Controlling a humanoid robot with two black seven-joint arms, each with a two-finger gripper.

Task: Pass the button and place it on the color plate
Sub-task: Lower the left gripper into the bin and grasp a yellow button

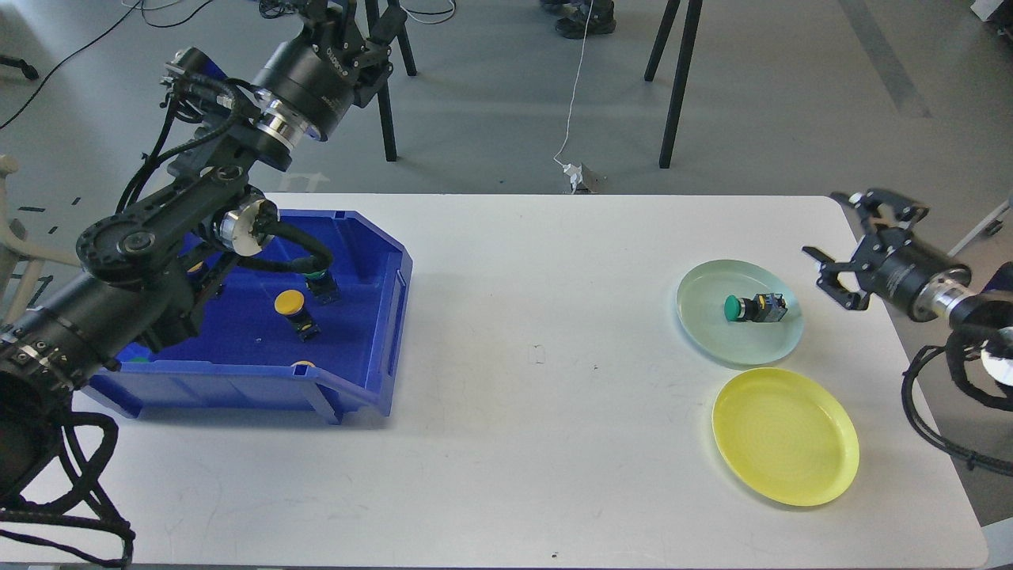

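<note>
Lying on green plate point(700, 313), green button point(752, 308) just beside open right jaws point(840, 244).

Lab (floor cables point(571, 103), parts bin point(261, 348))

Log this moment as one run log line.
green button on green plate | yellow plate bare | right gripper open beside plate | left gripper raised

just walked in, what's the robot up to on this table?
It is sorting push buttons from the blue bin onto colour-matched plates. A green button already lies on the green plate; the yellow plate holds nothing. A yellow button sits in the bin with others. The right gripper hovers beside the green plate, fingers open and holding nothing. The left gripper is raised above the bin's far side; its state is unclear.
</note>
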